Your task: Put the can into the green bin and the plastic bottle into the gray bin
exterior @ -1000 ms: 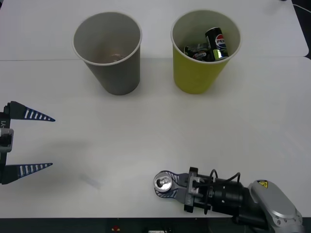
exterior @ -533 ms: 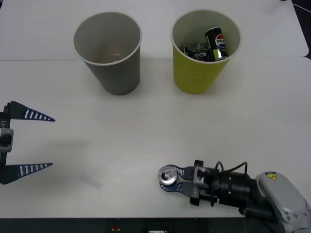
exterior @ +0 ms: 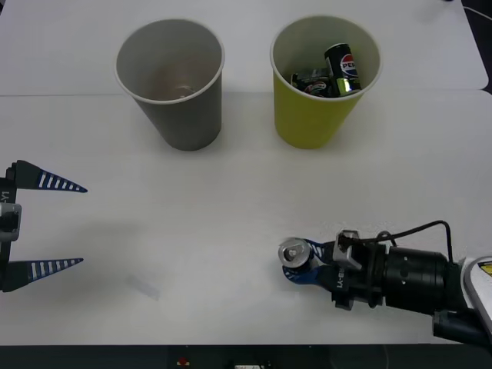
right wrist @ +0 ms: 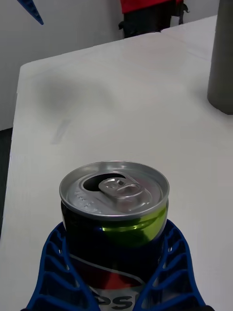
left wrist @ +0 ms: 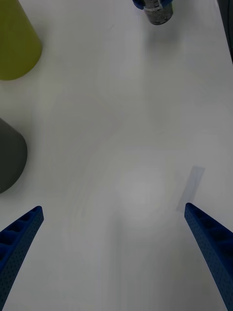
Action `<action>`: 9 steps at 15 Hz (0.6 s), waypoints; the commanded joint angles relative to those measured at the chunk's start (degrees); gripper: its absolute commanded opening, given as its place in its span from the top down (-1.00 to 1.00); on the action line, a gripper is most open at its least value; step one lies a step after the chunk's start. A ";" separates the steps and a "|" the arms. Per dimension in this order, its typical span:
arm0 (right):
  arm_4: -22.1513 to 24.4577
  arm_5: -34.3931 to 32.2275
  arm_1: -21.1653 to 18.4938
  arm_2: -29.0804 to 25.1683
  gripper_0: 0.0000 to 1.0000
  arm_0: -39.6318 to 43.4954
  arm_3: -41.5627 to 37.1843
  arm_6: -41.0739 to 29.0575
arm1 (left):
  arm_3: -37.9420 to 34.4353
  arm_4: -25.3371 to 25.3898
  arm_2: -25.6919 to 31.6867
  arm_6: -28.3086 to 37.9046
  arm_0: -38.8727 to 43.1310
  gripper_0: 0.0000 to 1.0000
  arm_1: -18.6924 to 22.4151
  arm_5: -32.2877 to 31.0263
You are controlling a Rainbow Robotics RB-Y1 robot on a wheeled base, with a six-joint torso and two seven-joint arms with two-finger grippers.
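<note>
My right gripper (exterior: 295, 263) is shut on the can (exterior: 292, 250), which is held upright above the table near the front edge, right of centre. Close up, the can (right wrist: 115, 204) shows a silver top with a pull tab and a dark body with green, between blue fingers (right wrist: 48, 272). The green bin (exterior: 311, 115) stands at the back right and the gray bin (exterior: 181, 115) at the back left, both well beyond the can. My left gripper (exterior: 81, 225) hovers open at the left edge, holding nothing. The plastic bottle is out of view.
Inside the green bin lie a black Pepsi can (exterior: 343, 68) and another dark can (exterior: 311, 80). A small clear strip (exterior: 144, 286) lies on the white table (exterior: 231, 200) front left. The left wrist view shows the green bin (left wrist: 14, 43) and gray bin (left wrist: 9, 155).
My right gripper has carried the can to the right and farther from the front edge. The left arm and both bins have stayed put.
</note>
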 commanded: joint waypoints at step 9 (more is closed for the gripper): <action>17.85 -15.86 -1.25 -13.06 1.00 0.41 -23.77 -32.30 | 0.00 0.00 0.00 0.00 0.00 -1.00 0.00 0.00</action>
